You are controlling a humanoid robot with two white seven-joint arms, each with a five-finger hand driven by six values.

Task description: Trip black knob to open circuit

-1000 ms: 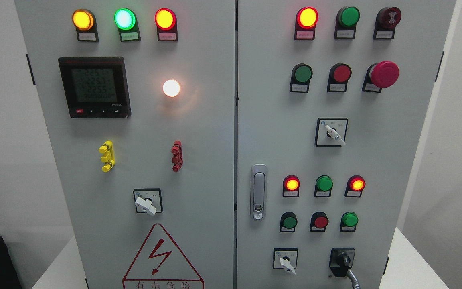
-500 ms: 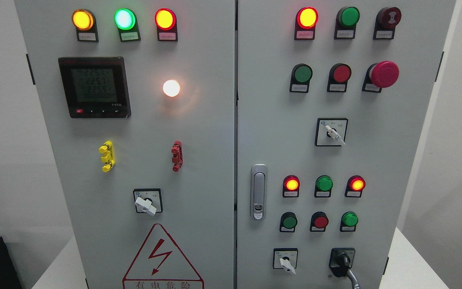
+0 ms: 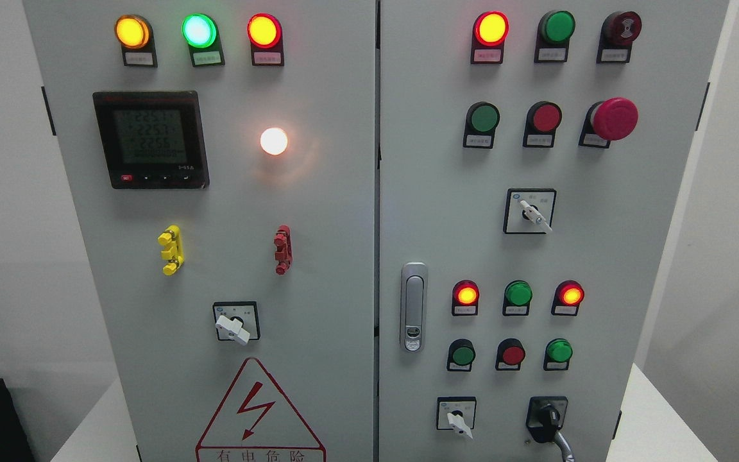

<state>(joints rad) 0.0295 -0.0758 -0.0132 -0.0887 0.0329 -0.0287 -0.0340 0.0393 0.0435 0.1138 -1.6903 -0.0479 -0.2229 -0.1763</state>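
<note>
The black knob (image 3: 546,418) sits at the bottom right of the grey cabinet's right door (image 3: 446,212), on a black square plate, its handle pointing down and slightly to the right. A grey cable hangs from just below it. Neither of my hands nor either arm shows anywhere in the head view.
White selector switches (image 3: 456,420) (image 3: 533,213) (image 3: 235,327) sit on both doors. A red mushroom button (image 3: 613,119) sticks out at upper right. A silver door latch (image 3: 413,307) is near the centre seam. Several lamps are lit. A digital meter (image 3: 150,138) glows at upper left.
</note>
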